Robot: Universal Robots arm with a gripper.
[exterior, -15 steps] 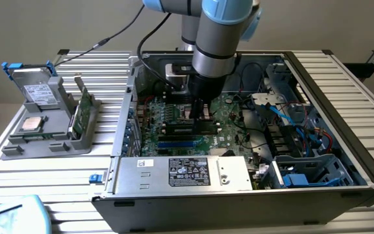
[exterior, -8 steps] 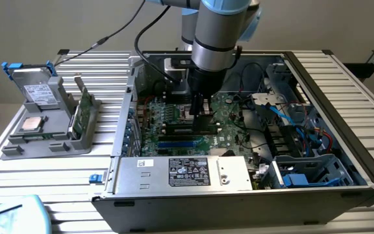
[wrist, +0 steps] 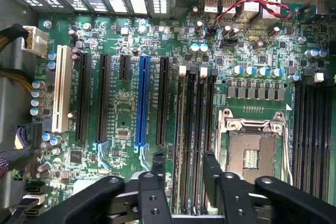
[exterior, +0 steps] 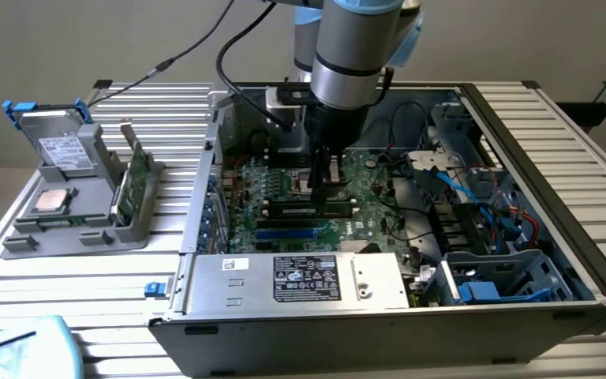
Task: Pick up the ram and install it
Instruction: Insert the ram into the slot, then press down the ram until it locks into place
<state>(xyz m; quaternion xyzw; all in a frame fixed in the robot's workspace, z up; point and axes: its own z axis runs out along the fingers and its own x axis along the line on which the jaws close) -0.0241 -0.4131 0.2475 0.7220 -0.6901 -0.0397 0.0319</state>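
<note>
- Got an open computer case (exterior: pixel 598 268) on a slatted bench (exterior: pixel 72 276), with the robot arm (exterior: pixel 350 55) reaching straight down into it.
- Holding nothing: fingers (wrist: pixel 214 182) about half open and closing, hanging just above the green mainboard (exterior: pixel 377 209).
- Found the ram (exterior: pixel 308 210) inside the case, lying along a slot right below the fingertips (looks seated, but can't tell if it's clipped all the way in).
- From the wrist view, straddling the long black memory slots (wrist: pixel 194 129), just beside the square processor socket (wrist: pixel 254 150).
- Also spotted a grey holder (exterior: pixel 24 241) on the bench at the exterior view's left, well apart from the fingers.
- Carrying another green stick (exterior: pixel 129 185) standing on edge, a square silver chip (exterior: pixel 50 201) and a boxy drive (exterior: pixel 59 146) with blue tabs.
- Up front in the case, a silver power supply (exterior: pixel 303 280) with a black label.
- Over on the exterior view's right side of the case, a tangle of blue and red cables (exterior: pixel 492 197).
</note>
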